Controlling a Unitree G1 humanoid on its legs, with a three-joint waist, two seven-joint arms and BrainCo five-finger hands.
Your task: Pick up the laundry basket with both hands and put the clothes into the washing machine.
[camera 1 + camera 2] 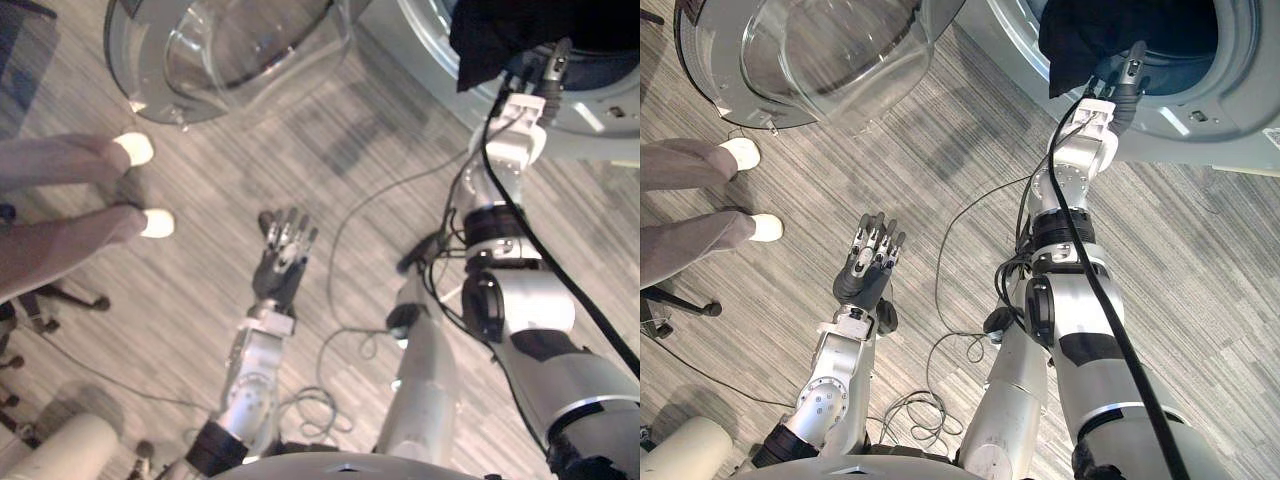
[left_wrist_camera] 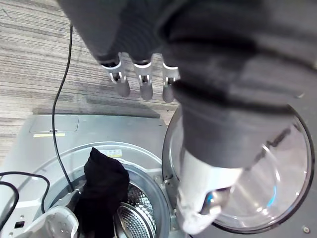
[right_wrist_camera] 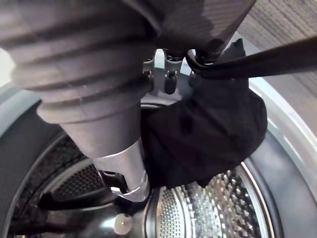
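Black garment, soft and light, hangs bunched at the mouth of the washing machine, far right, loose between the right hand's open fingers and thumb. It will likely flop and snag the rim, so grip it by its gathered middle. The left hand hovers near left, fingers straight, empty.

A grey striped floor is carrying everything here. The washing machine is standing on it at the far right. A person's white shoes are resting on it at the left, and what may be a chair's dark foot is sitting near them.
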